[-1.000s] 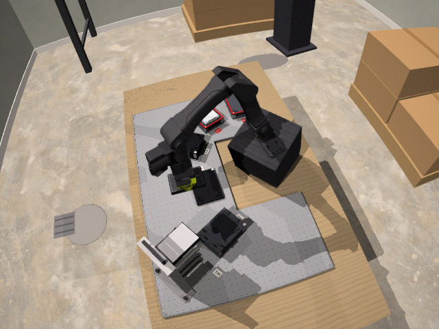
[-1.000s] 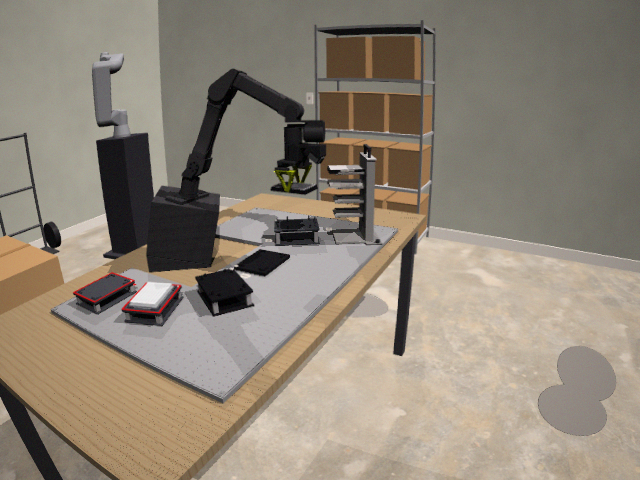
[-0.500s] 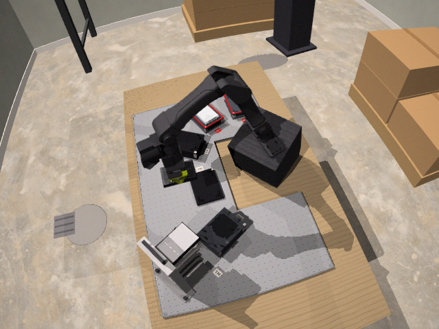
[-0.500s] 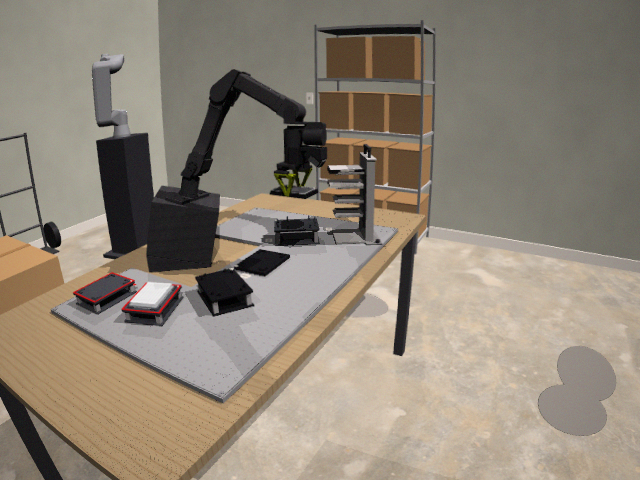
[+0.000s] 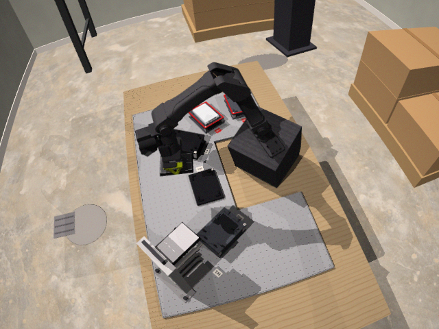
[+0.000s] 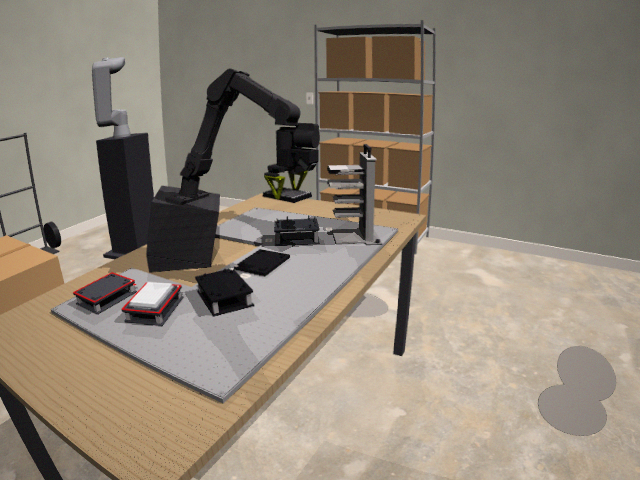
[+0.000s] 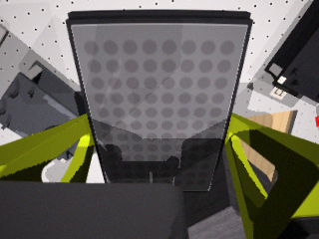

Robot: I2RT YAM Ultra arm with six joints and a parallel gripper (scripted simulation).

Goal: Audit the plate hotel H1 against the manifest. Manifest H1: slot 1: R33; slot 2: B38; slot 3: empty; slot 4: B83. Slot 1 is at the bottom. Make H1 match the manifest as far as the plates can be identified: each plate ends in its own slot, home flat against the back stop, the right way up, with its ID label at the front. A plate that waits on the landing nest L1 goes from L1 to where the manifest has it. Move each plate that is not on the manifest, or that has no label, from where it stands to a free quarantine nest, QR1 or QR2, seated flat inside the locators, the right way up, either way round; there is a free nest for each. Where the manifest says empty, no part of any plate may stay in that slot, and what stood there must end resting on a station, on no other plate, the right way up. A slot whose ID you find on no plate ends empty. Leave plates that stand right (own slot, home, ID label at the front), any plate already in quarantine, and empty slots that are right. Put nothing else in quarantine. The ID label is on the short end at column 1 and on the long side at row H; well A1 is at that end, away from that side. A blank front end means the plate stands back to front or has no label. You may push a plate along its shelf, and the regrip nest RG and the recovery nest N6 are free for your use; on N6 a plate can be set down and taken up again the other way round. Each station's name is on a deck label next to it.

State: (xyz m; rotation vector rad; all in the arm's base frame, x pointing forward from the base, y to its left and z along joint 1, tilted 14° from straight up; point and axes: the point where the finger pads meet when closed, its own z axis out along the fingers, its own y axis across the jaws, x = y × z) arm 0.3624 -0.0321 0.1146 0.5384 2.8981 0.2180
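Observation:
My gripper (image 5: 173, 168) is shut on a dark-framed plate with grey round wells (image 7: 159, 100), its yellow-green fingers on the two long sides. It holds the plate flat in the air above the grey deck (image 6: 287, 195), next to a raised black nest (image 5: 187, 141). No label shows on the plate in the wrist view. The plate hotel H1 (image 5: 173, 255) stands at the deck's near left corner, with a light plate in its top slot (image 6: 345, 168). What is in the lower shelves I cannot tell.
Two red-rimmed nests stand at the far end: one holds a white plate (image 5: 206, 114), the other (image 6: 103, 289) looks dark. A flat black nest (image 5: 206, 186) and a black fixture (image 5: 225, 229) lie between the raised nest and the hotel. The arm's black base block (image 5: 265, 149) stands to the right.

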